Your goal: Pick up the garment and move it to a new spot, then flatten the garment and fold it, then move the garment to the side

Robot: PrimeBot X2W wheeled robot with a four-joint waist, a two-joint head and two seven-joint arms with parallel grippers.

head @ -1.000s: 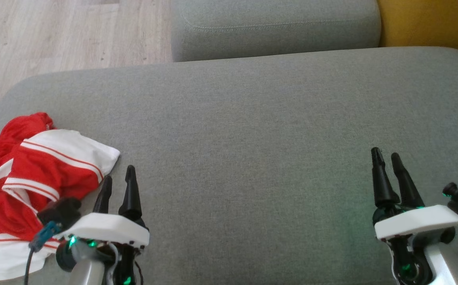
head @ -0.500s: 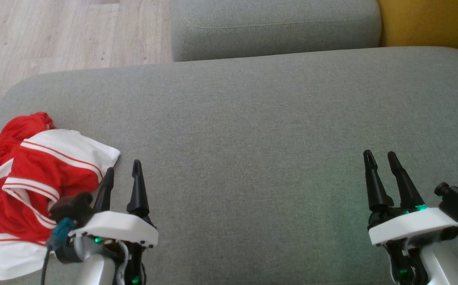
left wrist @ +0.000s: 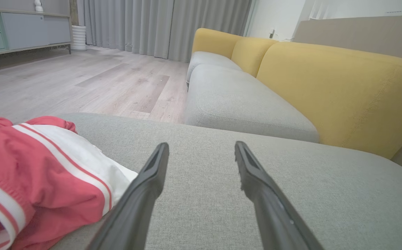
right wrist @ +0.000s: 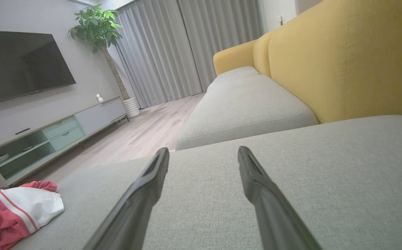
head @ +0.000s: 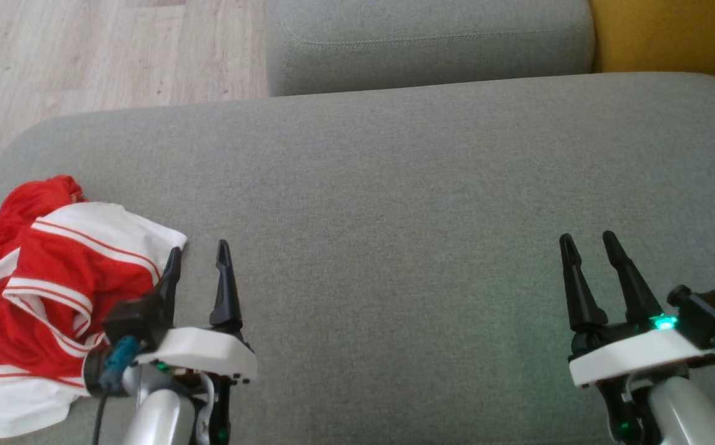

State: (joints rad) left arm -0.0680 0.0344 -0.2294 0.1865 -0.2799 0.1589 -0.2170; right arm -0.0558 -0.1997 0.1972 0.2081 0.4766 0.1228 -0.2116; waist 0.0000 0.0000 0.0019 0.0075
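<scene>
Left gripper [head: 199,247]: fingers apart, holding nothing, low over the near left part of the seat cushion [head: 394,204].
Right gripper [head: 586,235]: fingers also apart, nothing between them, over the cushion's near right part.
Garment [head: 54,272]: red cloth with white panels and thin stripes, crumpled in a loose heap at the cushion's left end. Its white corner lies just beside the left gripper's outer finger, perhaps touching it, though the angle leaves that unsure.
Second cushion [head: 425,43]: grey, set against the seat cushion's far edge.
Backrest [head: 672,37]: yellow, beyond the seat cushion's far right corner.
Floor [head: 85,55]: pale wood planks past the seat cushion's far left edge.
</scene>
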